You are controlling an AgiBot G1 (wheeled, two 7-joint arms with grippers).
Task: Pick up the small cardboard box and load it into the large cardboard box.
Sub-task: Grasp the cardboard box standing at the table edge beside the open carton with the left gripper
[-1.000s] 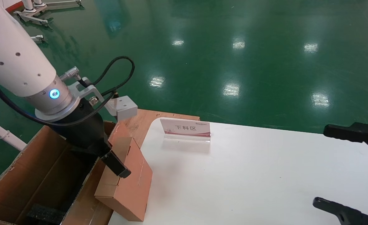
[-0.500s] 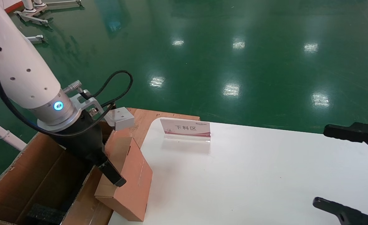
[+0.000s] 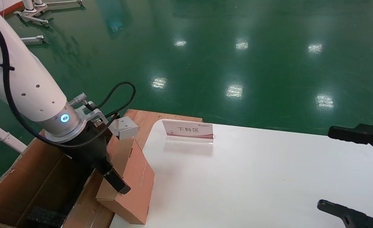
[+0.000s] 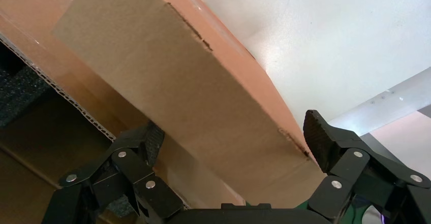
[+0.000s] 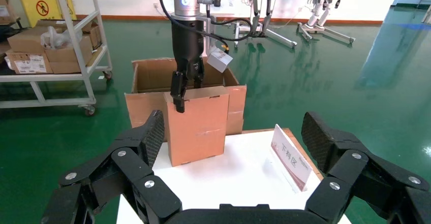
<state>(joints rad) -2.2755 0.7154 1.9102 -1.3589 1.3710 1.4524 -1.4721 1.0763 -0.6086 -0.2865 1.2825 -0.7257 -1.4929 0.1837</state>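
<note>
The small cardboard box (image 3: 135, 180) stands upright and tilted at the white table's left edge, leaning against the large cardboard box (image 3: 22, 158). It also shows in the right wrist view (image 5: 198, 122). My left gripper (image 3: 112, 182) is open and straddles the small box's top edge. One finger (image 3: 118, 185) lies on the face toward the table; the other is hidden behind the box. In the left wrist view the small box (image 4: 178, 82) sits between the pads (image 4: 317, 132) of the left gripper (image 4: 234, 130). My right gripper (image 3: 341, 172) is open and empty at the table's right edge.
Black foam (image 3: 45, 217) lies inside the large box. A pink-and-white sign (image 3: 188, 129) stands at the back of the white table (image 3: 253, 177). A wooden board (image 3: 148, 118) sits behind the boxes. A shelf cart (image 5: 51, 41) stands on the green floor.
My left arm has come down, and the gripper has sunk lower over the small box's top edge. The small box and the right arm have not moved.
</note>
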